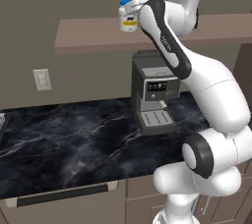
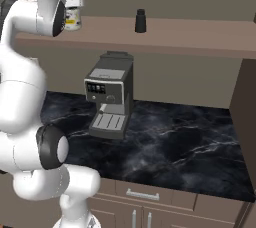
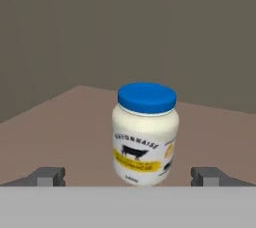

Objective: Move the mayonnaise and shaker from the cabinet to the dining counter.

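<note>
The mayonnaise [image 3: 145, 134] you were after was a small white jar with a blue screw lid and a pale yellow label bearing a dark cow mark. It stood upright on the cabinet [image 3: 65, 127], the tan-brown shelf board, its long axis vertical, lid up, and its label faced the hand camera. In the hand view you saw the tool [image 3: 129, 176] spread wide, one dark fingertip [image 3: 49, 176] on each side of the jar's base with clear gaps between pads and jar, gripping nothing.

From the left base view you got the mayonnaise [image 1: 127, 17] half hidden behind the arm's forearm, on the cabinet [image 1: 88, 34] above and left of the coffee machine [image 1: 153, 92]. Only the right base view gave you the shaker [image 2: 140, 21]: a tiny near-black piece with a narrower top, upright on the same cabinet [image 2: 190, 37], above and right of the coffee machine [image 2: 110, 95], well apart from the mayonnaise [image 2: 73, 18], which peeked out from behind the arm's upper joint. The coffee machine stood on the black marble surface [image 2: 175, 142] under the shelf.
</note>
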{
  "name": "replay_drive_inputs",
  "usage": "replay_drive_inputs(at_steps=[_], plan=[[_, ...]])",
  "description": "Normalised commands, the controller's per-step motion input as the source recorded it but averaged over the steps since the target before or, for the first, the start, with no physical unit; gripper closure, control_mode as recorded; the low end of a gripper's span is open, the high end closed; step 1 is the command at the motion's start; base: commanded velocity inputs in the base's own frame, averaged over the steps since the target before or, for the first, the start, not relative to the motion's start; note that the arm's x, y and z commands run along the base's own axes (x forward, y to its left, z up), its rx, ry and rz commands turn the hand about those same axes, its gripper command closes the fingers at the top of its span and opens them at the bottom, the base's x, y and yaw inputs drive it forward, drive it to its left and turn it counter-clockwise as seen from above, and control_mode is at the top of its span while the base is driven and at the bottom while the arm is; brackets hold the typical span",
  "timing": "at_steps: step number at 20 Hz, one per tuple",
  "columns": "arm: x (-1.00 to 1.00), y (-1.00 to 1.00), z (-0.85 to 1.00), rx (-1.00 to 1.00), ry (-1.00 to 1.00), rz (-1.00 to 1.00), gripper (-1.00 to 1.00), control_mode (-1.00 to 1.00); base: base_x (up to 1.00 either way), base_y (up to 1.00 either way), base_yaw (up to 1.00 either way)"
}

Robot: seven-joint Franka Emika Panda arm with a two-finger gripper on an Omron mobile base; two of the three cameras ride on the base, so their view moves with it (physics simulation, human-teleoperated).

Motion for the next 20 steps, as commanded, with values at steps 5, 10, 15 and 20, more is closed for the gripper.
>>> replay_drive_inputs(at_steps=[5,10,15,20], plan=[[0.26,0.05,0.18,0.01,0.09,0.0,-1.0,-1.0,0.0,0.0,0.0],[0.24,0.07,0.11,0.0,0.09,0.0,-1.0,-1.0,0.0,0.0,0.0],[0.23,0.03,0.0,0.0,0.1,0.0,-1.0,-1.0,0.0,0.0,0.0],[0.24,0.0,0.0,0.0,0.07,0.0,-1.0,-1.0,0.0,0.0,0.0]])
